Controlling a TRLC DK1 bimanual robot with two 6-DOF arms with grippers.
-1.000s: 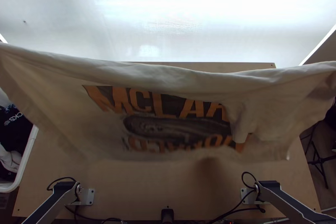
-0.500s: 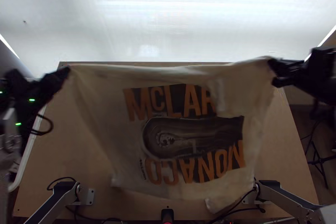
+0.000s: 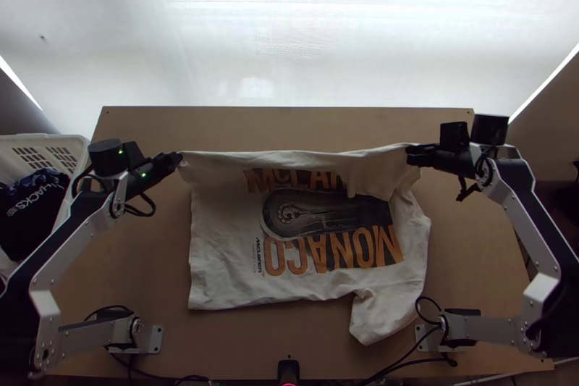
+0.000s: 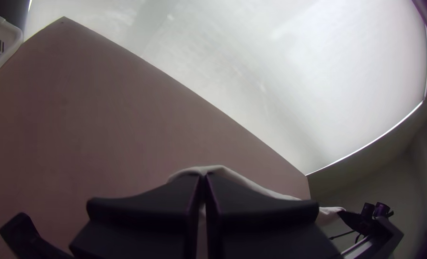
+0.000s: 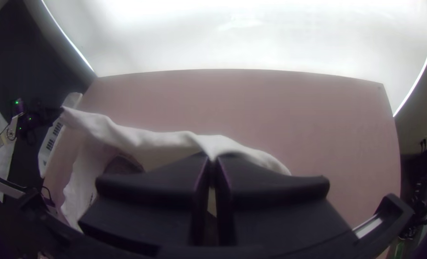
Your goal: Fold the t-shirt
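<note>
The light wooden table [image 3: 145, 270] bears the white t-shirt [image 3: 224, 256], its near part spread over the middle, one sleeve toward the near right. The right jaws [image 3: 412, 155] clamp its far right edge, and the left jaws [image 3: 179, 158] pinch its far left corner.

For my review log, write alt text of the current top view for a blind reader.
The left end effector and right end effector hold a cream fabric t-shirt by its far edge, printed side showing, spread over a light wooden table. A white plastic basket stands at left.
</note>
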